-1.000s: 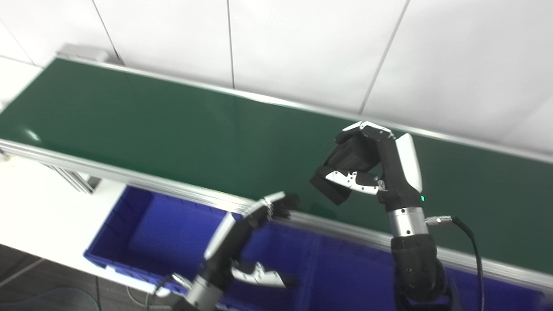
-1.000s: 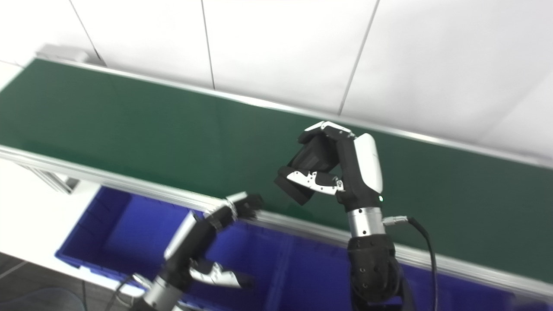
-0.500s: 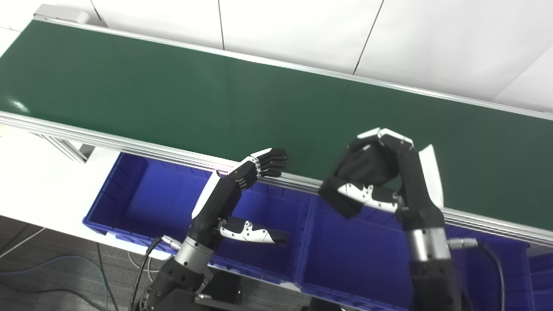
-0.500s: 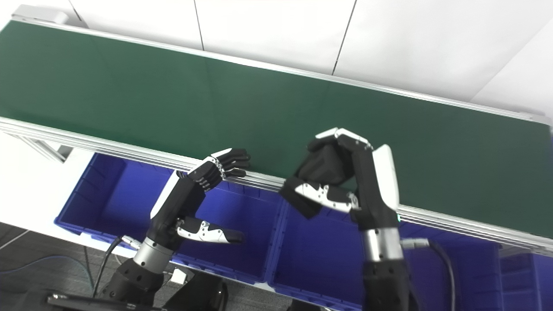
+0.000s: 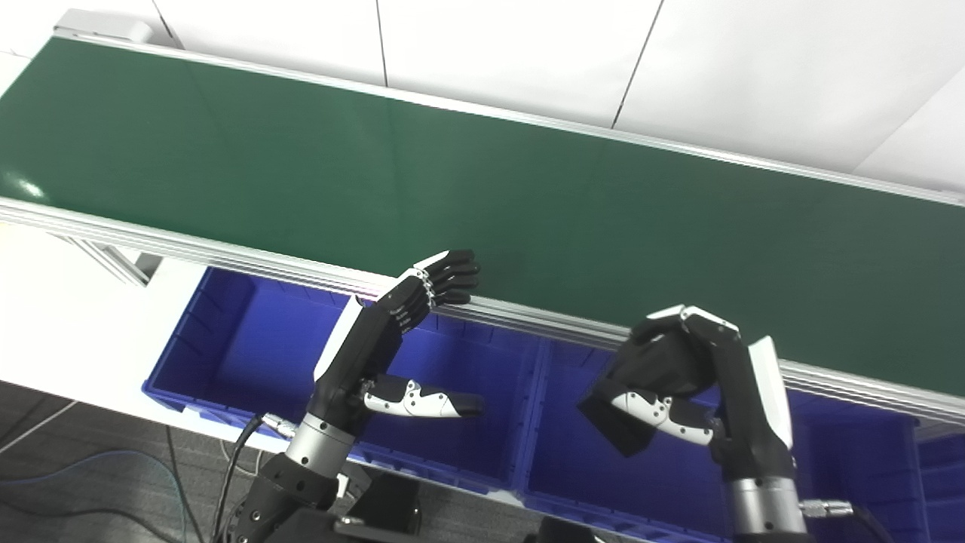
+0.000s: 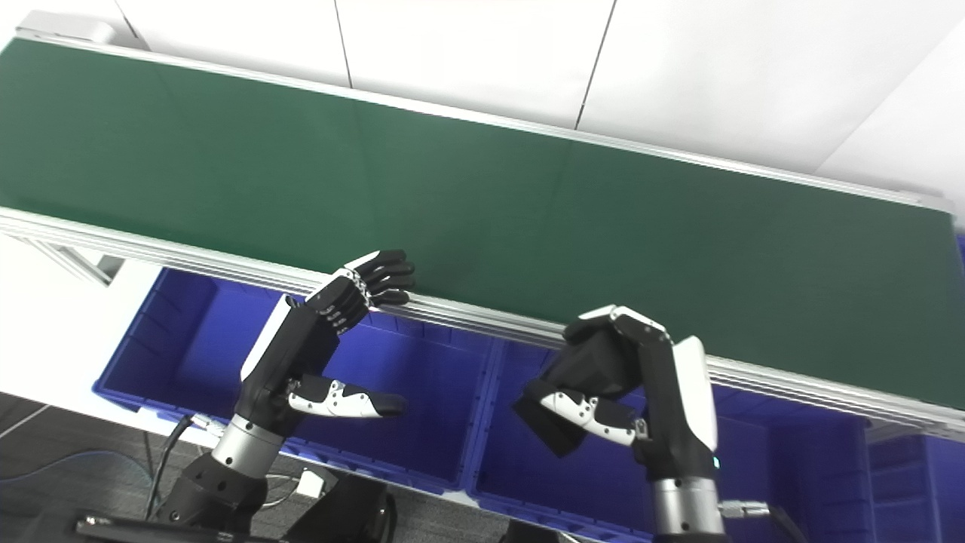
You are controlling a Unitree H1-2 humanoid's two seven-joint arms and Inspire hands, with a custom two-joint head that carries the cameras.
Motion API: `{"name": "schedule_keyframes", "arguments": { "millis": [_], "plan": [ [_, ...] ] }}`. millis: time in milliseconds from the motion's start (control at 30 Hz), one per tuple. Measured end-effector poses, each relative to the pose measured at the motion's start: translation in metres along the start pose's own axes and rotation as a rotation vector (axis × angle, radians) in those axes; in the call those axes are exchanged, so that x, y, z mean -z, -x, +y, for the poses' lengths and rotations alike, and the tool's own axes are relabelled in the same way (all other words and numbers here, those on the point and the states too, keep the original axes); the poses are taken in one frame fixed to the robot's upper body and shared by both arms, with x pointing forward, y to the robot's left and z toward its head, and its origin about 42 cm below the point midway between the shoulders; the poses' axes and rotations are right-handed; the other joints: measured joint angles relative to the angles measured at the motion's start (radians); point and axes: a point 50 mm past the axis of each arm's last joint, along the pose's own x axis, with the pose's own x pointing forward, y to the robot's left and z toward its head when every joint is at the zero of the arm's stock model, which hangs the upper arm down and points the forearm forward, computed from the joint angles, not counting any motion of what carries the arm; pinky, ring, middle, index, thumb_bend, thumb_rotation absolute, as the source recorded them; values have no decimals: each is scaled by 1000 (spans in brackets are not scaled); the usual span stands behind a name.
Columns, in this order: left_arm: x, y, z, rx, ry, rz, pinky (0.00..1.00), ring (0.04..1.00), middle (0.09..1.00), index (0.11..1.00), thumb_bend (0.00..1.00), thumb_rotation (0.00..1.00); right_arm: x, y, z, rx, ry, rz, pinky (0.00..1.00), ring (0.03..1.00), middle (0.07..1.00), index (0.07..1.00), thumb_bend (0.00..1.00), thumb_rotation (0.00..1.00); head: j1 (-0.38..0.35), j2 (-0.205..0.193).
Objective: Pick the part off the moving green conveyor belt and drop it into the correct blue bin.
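Note:
A black block-shaped part (image 5: 608,419) is held in my right hand (image 5: 697,373), whose fingers are curled over its top with the thumb under it. Hand and part hang above the middle blue bin (image 5: 562,475), just on the near side of the green conveyor belt (image 5: 452,181). The belt surface carries nothing in either eye view. My left hand (image 5: 381,339) is open above the left blue bin (image 5: 241,343), its fingertips (image 5: 456,271) at the belt's near rail and its thumb stretched to the right.
The belt's aluminium rail (image 5: 226,260) runs along the bins' far side. A third blue bin (image 5: 942,483) shows at the far right. A white wall stands behind the belt. Cables and grey floor lie at the bottom left.
The camera has shifted. My right hand has come back off the belt with the black part and dropped lower, over the middle bin. The left hand has hardly moved.

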Motion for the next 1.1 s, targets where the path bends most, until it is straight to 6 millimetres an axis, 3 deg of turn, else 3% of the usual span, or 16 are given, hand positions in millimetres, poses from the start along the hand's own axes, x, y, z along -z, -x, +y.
{"name": "schedule_keyframes", "arguments": {
  "millis": [333, 667, 700, 733, 933, 967, 1033, 1100],
  "plan": [
    [0, -4, 3, 1, 6, -4, 739, 798, 822, 829, 880, 261, 21, 2, -3, 6, 50, 75, 350, 415, 531, 494, 508, 0, -9, -17],
    [1, -7, 2, 19, 5, -7, 734, 793, 817, 823, 902, 299, 44, -5, 2, -43, 118, 146, 428, 412, 501, 535, 509, 0, -8, -18],
    [1, -7, 2, 20, 4, -8, 735, 794, 819, 824, 897, 303, 46, -5, 3, -55, 118, 155, 469, 428, 518, 517, 510, 0, -8, -18],
    [1, -7, 2, 21, 4, -8, 735, 796, 822, 826, 892, 306, 47, -4, 3, -73, 119, 161, 528, 548, 614, 505, 509, 61, -8, -18],
    [2, -6, 1, 31, 3, -2, 737, 803, 833, 832, 876, 296, 45, 4, 8, -179, 153, 162, 684, 765, 762, 498, 512, 140, -3, -20],
    [3, -6, 1, 32, 2, 0, 735, 805, 836, 834, 875, 294, 44, 6, 7, -181, 159, 159, 713, 797, 790, 661, 618, 218, -3, -20],
    [3, -6, 1, 34, 1, 1, 742, 809, 841, 839, 871, 292, 41, 9, 6, -179, 164, 153, 729, 819, 816, 739, 671, 291, -5, -21],
    [3, -6, 1, 40, 1, 1, 743, 810, 841, 839, 870, 287, 41, 12, 7, -183, 158, 157, 731, 828, 829, 758, 677, 323, -5, -21]
  ]
}}
